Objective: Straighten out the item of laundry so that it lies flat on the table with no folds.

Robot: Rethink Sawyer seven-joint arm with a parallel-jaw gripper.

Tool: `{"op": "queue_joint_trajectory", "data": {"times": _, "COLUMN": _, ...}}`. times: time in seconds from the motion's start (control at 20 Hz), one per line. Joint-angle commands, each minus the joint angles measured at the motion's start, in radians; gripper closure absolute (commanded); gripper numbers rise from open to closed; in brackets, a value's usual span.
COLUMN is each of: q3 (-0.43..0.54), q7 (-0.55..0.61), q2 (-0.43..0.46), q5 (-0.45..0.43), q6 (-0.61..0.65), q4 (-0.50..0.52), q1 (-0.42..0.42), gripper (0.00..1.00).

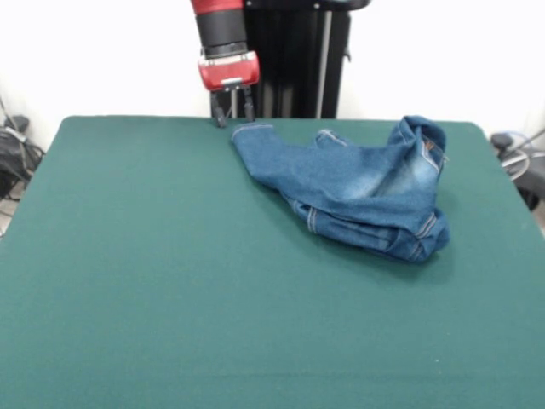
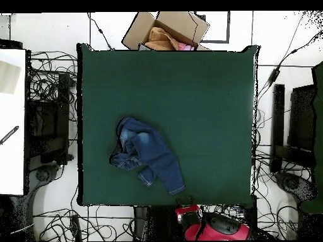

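Note:
The item of laundry (image 1: 358, 183), a small pair of blue jeans, lies crumpled on the table (image 1: 170, 256), bunched and folded over at its right end in the front view. One leg end reaches toward the table's far edge. My gripper (image 1: 233, 112) hangs open and empty just above that far edge, slightly left of the leg end and not touching it. From overhead, the jeans (image 2: 146, 154) lie left of the middle of the table (image 2: 208, 101), one leg running diagonally toward the gripper (image 2: 186, 205) at the bottom edge.
In the overhead view, a cardboard box (image 2: 167, 30) with cloth in it sits beyond the table's top edge. Cables (image 2: 47, 94) lie on the floor all around. A white surface (image 2: 11, 120) stands at the left.

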Motion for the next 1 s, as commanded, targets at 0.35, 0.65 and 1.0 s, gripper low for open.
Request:
{"op": "queue_joint_trajectory", "data": {"times": 0.35, "q3": 0.008, "q7": 0.207, "q2": 0.175, "q5": -0.236, "q6": 0.076, "q4": -0.229, "q1": 0.105, "gripper": 0.00}}
{"op": "queue_joint_trajectory", "data": {"times": 0.65, "q3": 0.006, "q7": 0.190, "q2": 0.169, "q5": -0.234, "q6": 0.052, "q4": -0.253, "q1": 0.125, "gripper": 0.00}}
{"op": "queue_joint_trajectory", "data": {"times": 1.0, "q3": 0.004, "q7": 0.184, "q2": 0.160, "q5": -0.231, "q6": 0.040, "q4": -0.274, "q1": 0.152, "gripper": 0.00}}
